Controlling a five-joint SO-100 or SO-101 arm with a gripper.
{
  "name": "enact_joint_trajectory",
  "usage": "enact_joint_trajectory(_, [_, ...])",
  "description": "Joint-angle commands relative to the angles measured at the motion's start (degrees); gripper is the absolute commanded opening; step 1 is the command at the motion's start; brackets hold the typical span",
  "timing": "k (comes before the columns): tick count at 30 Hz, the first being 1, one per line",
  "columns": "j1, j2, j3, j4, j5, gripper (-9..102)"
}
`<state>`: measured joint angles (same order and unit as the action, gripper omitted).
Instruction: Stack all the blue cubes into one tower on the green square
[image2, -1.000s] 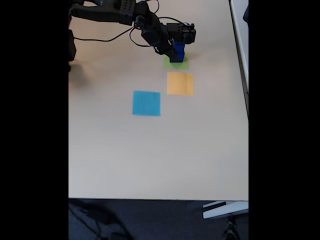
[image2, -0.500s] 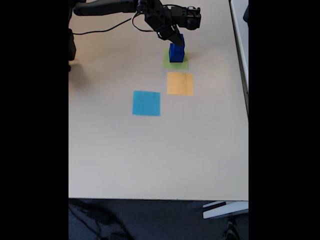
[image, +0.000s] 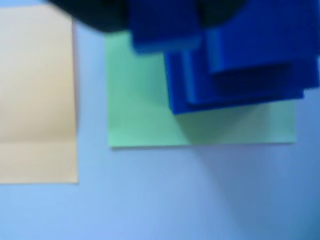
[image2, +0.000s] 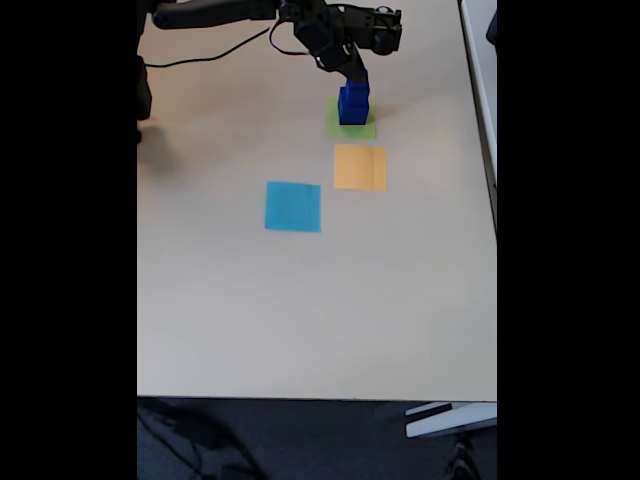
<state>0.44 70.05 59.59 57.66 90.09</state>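
A: Where is the tower (image2: 352, 104)?

B: On the green square (image2: 335, 124), far side of the counter (image2: 300, 300): dark blue, stepped, wider low down.

A: And the pincer (image2: 354, 76)?

B: Right over its top. Whether it grips the top cube, I cannot tell.

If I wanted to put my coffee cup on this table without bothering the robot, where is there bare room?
In the fixed view the table is bare across its whole near half, below the light blue square and orange square, and along its left side. It is crowded at the far edge, where the hand hangs at the tower on the green square.
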Motion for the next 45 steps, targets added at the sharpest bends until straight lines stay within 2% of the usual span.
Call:
enact_joint_trajectory(1, [-0.62, 0.44, -4.48, -0.09, 0.79, 2])
enact_joint_trajectory(45, [-3.6, -1.49, -5.19, -0.53, 2.64, 1])
